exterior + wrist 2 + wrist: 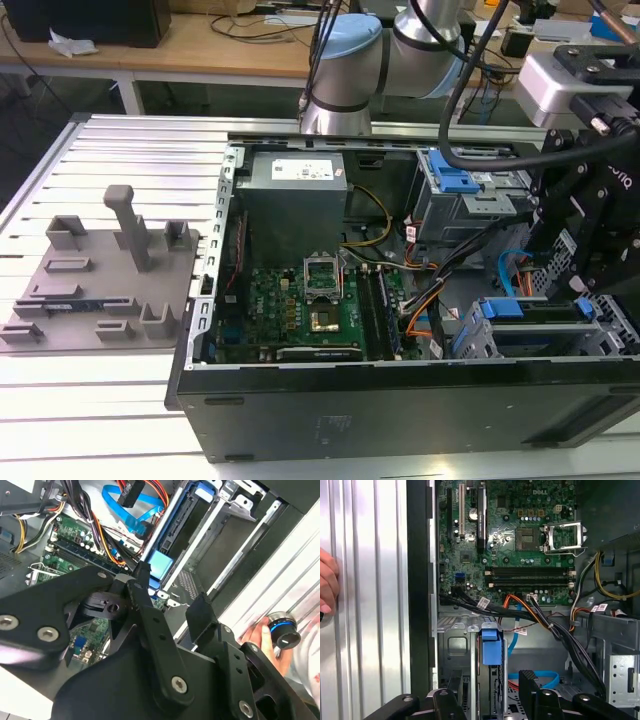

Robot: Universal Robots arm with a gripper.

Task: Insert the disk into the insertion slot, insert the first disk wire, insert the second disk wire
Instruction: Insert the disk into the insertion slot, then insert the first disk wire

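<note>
The disk [540,316], dark-edged in a bright blue carrier, stands on edge inside the insertion slot [470,338], the low grey cage at the case's front corner on the exterior view's right. My gripper [590,288] hangs just above it. In both wrist views the black fingers [530,685] stand apart on either side of the carrier's blue tab [490,648], with nothing between them. The same blue tab [160,565] lies just beyond my gripper [170,597]. A loose flat blue cable [536,680] and a black connector [127,492] on red wires lie beside the cage.
A taller cage with a blue latch [450,180] stands behind the slot. Black and orange cable bundles [540,617] cross between the motherboard [520,535] and the cages. A person's hand [327,585] rests on the ribbed table beside the case, near a blue-ringed black knob [282,632].
</note>
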